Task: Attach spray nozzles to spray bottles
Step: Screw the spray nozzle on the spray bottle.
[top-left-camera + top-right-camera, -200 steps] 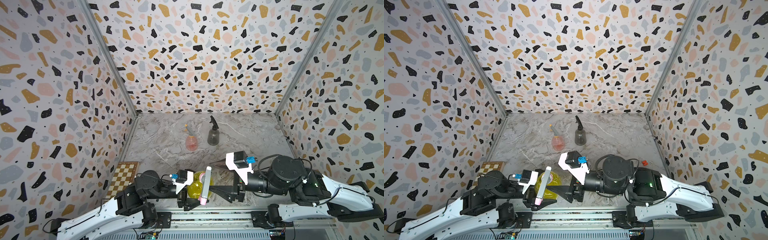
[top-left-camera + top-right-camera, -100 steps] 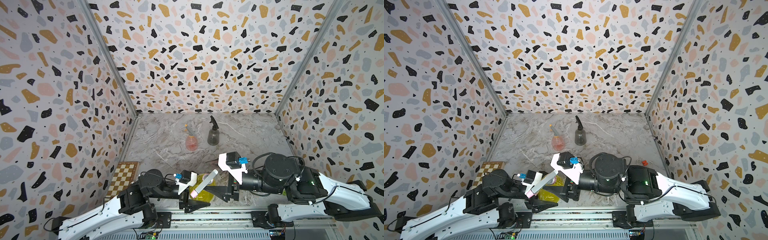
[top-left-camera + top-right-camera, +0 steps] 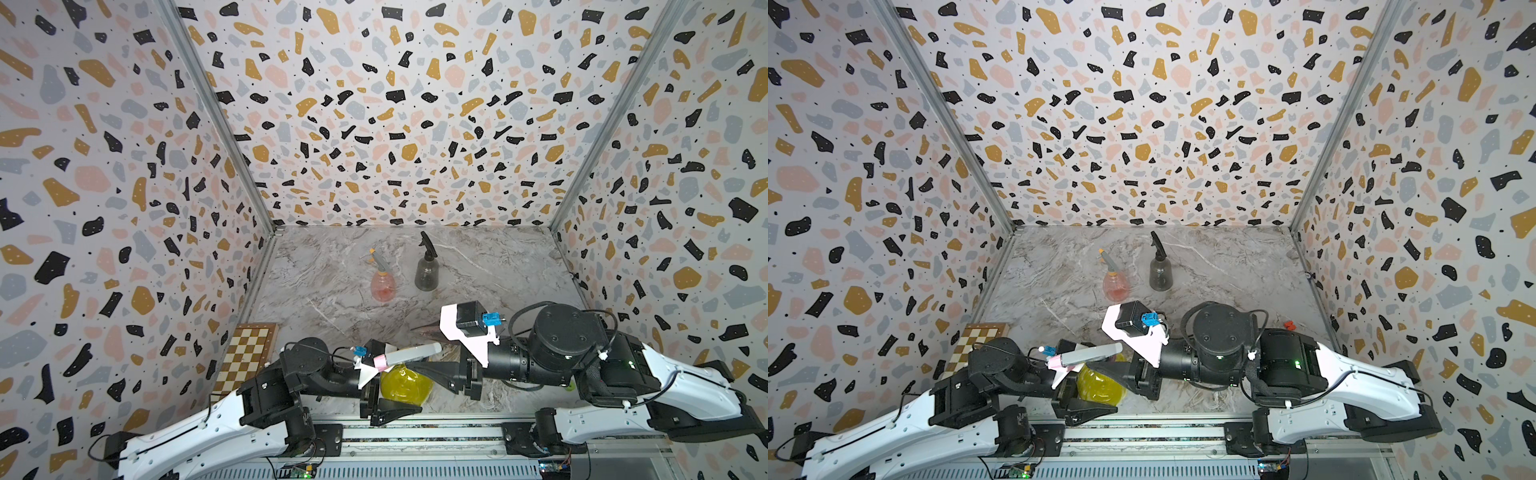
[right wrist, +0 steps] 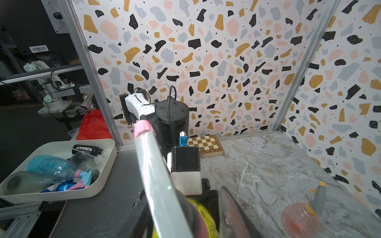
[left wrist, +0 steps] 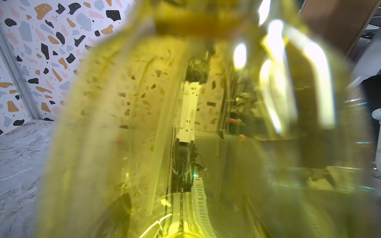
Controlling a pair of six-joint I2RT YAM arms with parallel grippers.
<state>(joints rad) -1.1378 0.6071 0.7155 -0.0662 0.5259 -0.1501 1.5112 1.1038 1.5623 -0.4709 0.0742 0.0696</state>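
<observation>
One change from a second ago: the grey-and-pink nozzle (image 3: 409, 355) has swung round and now lies crosswise, pink tip over the left hand (image 3: 392, 380), which is clamped on the yellow bottle (image 3: 405, 384). Then the right hand (image 3: 428, 372), narrowed at the nozzle's base; can't tell if it's gripping. Marble counter (image 3: 498, 270), terrazzo walls (image 3: 395, 124).

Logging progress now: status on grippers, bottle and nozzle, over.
Left gripper shut on yellow bottle. Right gripper at grey-and-pink nozzle atop it, grip unclear. Nothing blocking.
</observation>
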